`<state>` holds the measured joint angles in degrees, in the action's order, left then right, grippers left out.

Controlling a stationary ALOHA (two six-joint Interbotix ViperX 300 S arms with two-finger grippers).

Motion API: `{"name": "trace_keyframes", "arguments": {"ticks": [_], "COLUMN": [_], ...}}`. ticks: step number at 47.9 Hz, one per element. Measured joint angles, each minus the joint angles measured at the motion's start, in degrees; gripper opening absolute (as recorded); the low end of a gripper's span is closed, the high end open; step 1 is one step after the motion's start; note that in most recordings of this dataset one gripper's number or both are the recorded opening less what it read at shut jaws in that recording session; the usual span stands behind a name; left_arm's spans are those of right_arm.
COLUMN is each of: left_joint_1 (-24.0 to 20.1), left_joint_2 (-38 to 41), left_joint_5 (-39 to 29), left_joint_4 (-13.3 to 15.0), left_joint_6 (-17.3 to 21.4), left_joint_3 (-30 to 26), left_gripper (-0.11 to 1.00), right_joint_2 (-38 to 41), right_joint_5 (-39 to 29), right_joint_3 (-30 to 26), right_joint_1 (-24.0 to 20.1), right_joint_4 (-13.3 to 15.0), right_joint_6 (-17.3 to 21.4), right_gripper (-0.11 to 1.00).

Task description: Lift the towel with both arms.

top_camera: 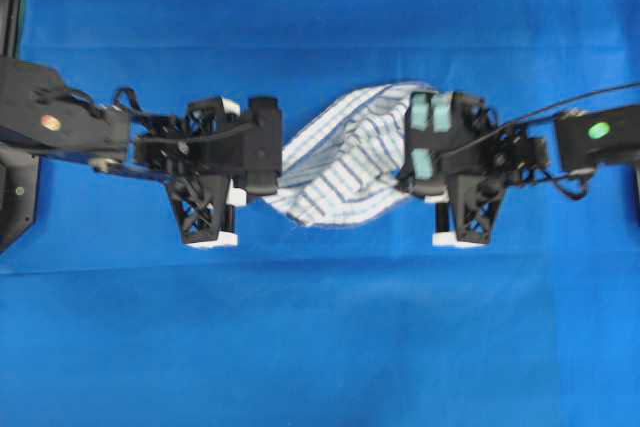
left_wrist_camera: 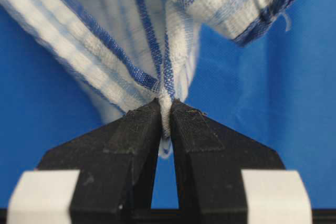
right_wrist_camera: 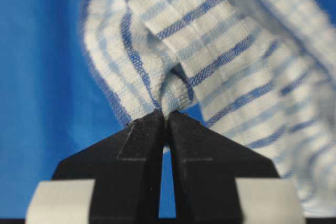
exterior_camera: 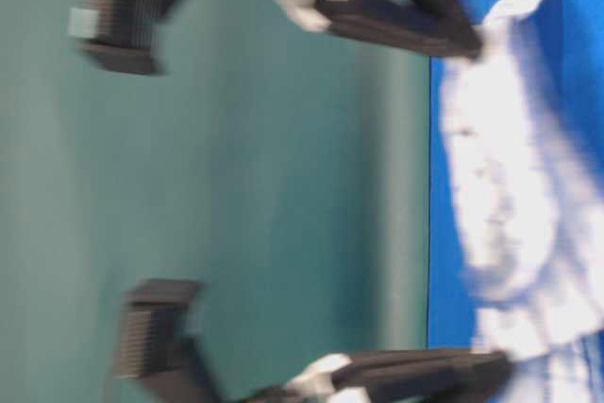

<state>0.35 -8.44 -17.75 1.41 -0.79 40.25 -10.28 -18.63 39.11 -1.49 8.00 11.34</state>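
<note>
Blue tablecloth (top_camera: 320, 327) fills the scene beneath two facing black arms. Nearest in each wrist view, the left gripper (left_wrist_camera: 166, 111) pinches a fold of the striped towel (top_camera: 345, 162) between closed fingertips; the right gripper (right_wrist_camera: 167, 116) does likewise. Between them, the towel hangs twisted and slack. Grasping looks finished, lifting underway; next, both arms probably need to rise evenly together.

A robotics lab: two black arms (top_camera: 100, 132) face each other across a desk under a plain blue cloth (top_camera: 320, 327), cables (top_camera: 560, 107) trailing, before a bare teal wall (exterior_camera: 245, 186).
</note>
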Motion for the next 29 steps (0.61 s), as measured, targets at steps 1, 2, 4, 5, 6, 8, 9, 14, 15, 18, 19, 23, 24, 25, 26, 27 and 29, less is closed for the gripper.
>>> {"name": "trace_keyframes", "arguments": {"ticks": [1, 2, 4, 5, 6, 8, 9, 14, 15, 18, 19, 23, 24, 25, 26, 27, 29], "left_joint_1": [-0.3, -0.4, -0.9, -1.1, -1.3, -1.7, -1.8, -1.8, -1.8, -1.8, -1.9, -2.5, -2.5, -2.7, -2.8, -3.0, -3.3], "left_joint_2": [-0.8, -1.7, -3.4, -4.3, -5.4, -7.3, -8.3, -12.7, -13.8, -16.0, -16.7, -18.9, -19.2, -19.5, -19.8, -20.0, -20.4], "left_joint_5": [-0.8, -1.8, -3.7, -4.7, -5.8, -7.5, -8.2, -11.3, -12.0, -13.0, -13.4, -14.8, -15.1, -15.4, -15.7, -16.1, -16.8], "left_joint_4": [0.0, -0.1, 0.0, -0.1, 0.0, -0.1, -0.1, 0.0, 0.0, 0.0, -0.1, -0.1, 0.0, 0.0, 0.0, 0.0, 0.0], "left_joint_6": [0.0, 0.0, -0.1, -0.3, -0.2, -0.2, -0.2, 0.1, -0.1, 0.0, 0.0, 0.0, 0.0, 0.0, 0.0, 0.0, -0.1], "left_joint_3": [-0.4, -0.7, -1.5, -2.0, -2.6, -3.7, -4.1, -7.3, -8.2, -10.0, -10.6, -13.0, -13.4, -14.0, -14.4, -14.9, -16.1], "left_gripper": [0.05, 0.05, 0.05, 0.05, 0.05, 0.05, 0.05, 0.05, 0.05, 0.05, 0.05, 0.05, 0.05, 0.05, 0.05, 0.05, 0.05], "right_joint_2": [-0.8, -1.5, -3.0, -3.5, -4.1, -5.4, -6.0, -8.3, -8.7, -9.8, -10.2, -11.2, -11.3, -11.4, -11.6, -11.8, -12.0], "right_joint_5": [-0.7, -1.1, -2.6, -3.4, -4.2, -5.8, -6.6, -10.3, -11.1, -13.3, -14.0, -16.7, -17.3, -17.9, -18.5, -19.1, -20.0], "right_joint_3": [-0.4, -0.8, -1.8, -2.4, -2.9, -4.3, -5.0, -8.7, -9.4, -11.8, -12.6, -15.8, -16.6, -17.4, -18.3, -19.1, -20.8], "right_joint_1": [0.2, 0.3, 0.5, 0.5, 0.6, 0.8, 0.8, 1.0, 1.0, 1.0, 1.0, 1.0, 1.0, 1.0, 1.0, 1.0, 1.0], "right_joint_4": [0.0, 0.0, 0.0, 0.0, 0.0, 0.0, 0.0, 0.3, 0.4, 1.2, 1.5, 2.9, 3.3, 3.6, 3.9, 4.0, 4.5], "right_joint_6": [0.0, 0.0, -0.1, 0.0, 0.0, 0.0, 0.0, 0.0, 0.0, 0.0, -0.1, -0.1, -0.1, -0.1, 0.0, 0.0, -0.1], "right_gripper": [0.05, 0.05, 0.05, 0.05, 0.05, 0.05, 0.05, 0.05, 0.05, 0.05, 0.05, 0.05, 0.05, 0.05, 0.05, 0.05, 0.05]}}
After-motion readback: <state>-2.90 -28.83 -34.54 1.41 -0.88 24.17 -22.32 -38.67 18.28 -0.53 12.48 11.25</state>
